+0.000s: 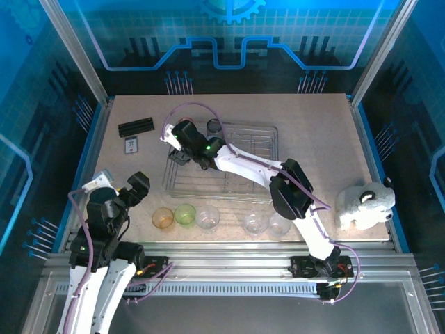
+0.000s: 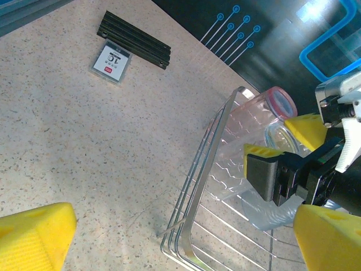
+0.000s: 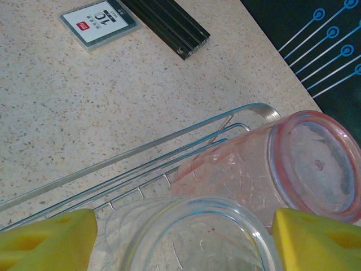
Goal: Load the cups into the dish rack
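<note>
Cups (image 1: 208, 217) in row before dish rack (image 1: 261, 142); bar (image 1: 135, 127), card (image 1: 131, 145) left of rack; plush toy (image 1: 365, 205) right.

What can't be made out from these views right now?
- Right wrist view: the clear cup runs off the bottom edge; whether the right gripper touches it is unclear.
- Top view: the right arm covers the left end of the dish rack and cups there.
- Top view: dark cup too small to judge its pose.

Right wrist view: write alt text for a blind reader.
Yellow fingertips of the right gripper flank a clear cup in the dish rack, beside a pink cup standing upside down. A black bar and a numbered card lie on the table beyond.
</note>
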Controlling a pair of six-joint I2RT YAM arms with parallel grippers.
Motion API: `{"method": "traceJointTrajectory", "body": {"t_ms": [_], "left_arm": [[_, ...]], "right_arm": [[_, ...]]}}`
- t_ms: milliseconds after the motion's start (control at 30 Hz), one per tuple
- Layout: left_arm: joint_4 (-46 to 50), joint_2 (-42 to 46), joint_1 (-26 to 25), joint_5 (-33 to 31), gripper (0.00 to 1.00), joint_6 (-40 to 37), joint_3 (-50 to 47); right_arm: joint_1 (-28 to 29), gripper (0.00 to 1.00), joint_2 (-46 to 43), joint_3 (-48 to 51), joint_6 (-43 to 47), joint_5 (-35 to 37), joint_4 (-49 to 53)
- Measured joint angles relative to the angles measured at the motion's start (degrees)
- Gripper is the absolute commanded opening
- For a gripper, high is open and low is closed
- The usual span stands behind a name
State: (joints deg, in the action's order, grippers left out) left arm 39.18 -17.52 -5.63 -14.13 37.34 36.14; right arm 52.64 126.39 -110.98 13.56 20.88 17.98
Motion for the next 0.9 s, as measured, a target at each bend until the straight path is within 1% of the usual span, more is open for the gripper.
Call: {"method": "traceJointTrajectory", "body": {"t_ms": [467,633,733,900], "left_arm": [[1.1,0.0,0.0,0.0,0.99,0.0,0.0],[1.1,-0.5,0.0,0.2,1.0,0.0,0.0],[1.0,-1.2,0.0,0.5,0.99,0.0,0.0],[1.0,-2.0,0.0,0.5,0.99,0.0,0.1]], "right_arm": [[0.0,0.87,-0.4,-0.1,0.3,1.2,1.1],[0.0,0.91,-2.4,-0.1,0.4,1.7,1.8],[0.0,0.95,-4.5,-0.1,0.0,1.7,2.1],[0.0,0.96,-7.6,-0.2,-1.8,2.1,2.1]]}}
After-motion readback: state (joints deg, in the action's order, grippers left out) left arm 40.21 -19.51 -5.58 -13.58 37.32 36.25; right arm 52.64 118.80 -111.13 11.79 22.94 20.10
